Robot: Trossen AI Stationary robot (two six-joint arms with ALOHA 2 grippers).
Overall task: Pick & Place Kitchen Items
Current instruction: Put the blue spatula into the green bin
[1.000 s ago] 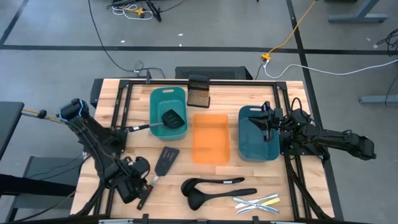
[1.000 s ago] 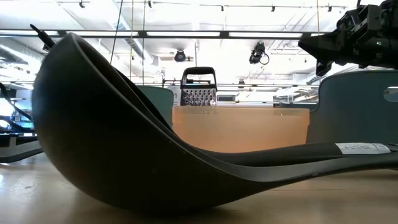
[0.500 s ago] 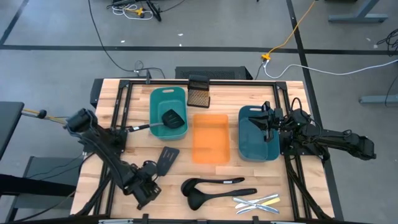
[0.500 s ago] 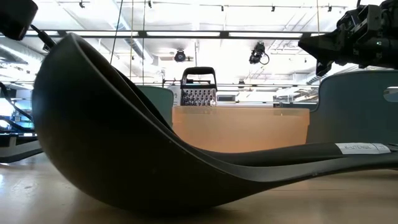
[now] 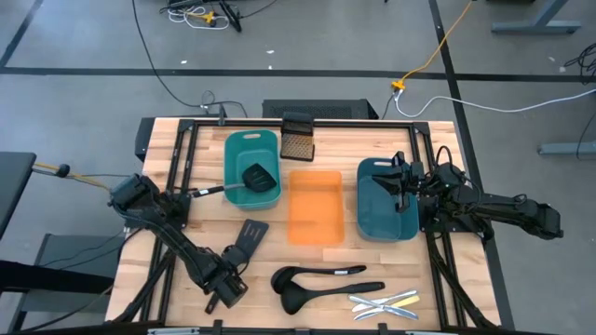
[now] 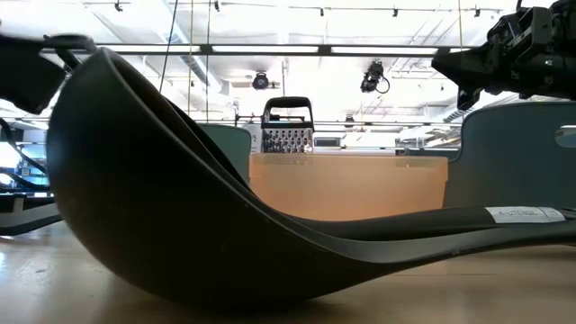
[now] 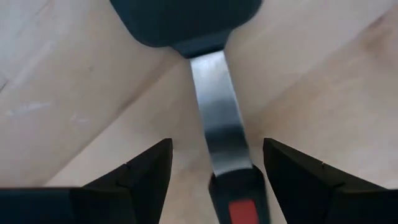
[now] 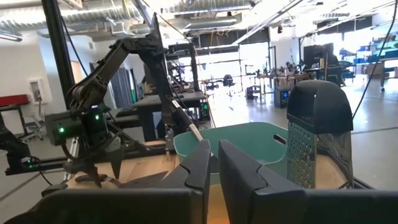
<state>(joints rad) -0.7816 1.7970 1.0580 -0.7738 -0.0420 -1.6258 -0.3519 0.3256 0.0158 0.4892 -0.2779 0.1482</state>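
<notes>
A: Where is the left gripper [image 5: 223, 290]?

B: Low over the near left part of the table [image 5: 158, 149], at the handle end of the loose spatula [image 5: 244, 242]. In the wrist view its fingers [image 7: 147, 174] stand spread on either side of the metal handle [image 7: 217, 121], not touching it. The black grip with a red mark lies between them, and the black head points away.

A: So it holds nothing?

B: Nothing; the jaws are apart and the spatula lies flat on the wood.

A: And the right gripper [image 5: 402, 182]?

B: It hangs over the blue tray [image 5: 380, 223] on the right side. Its fingers [image 8: 239, 171] are nearly together with only a thin slit between, and nothing is in them.

A: Where are the other items?

B: A second spatula [image 5: 253, 179] rests with its head in the teal tray [image 5: 235, 154] and its handle sticking out over the left rim. Two ladles [image 5: 321, 282] lie side by side near the front edge, bowls to the left; one bowl [image 6: 162, 198] fills the low view. The cutlery [image 5: 384, 304] sits just right of the ladles, pieces crossing one another. The orange tray [image 5: 315, 209] lies between the teal and blue ones, and a box grater stands behind it.
</notes>
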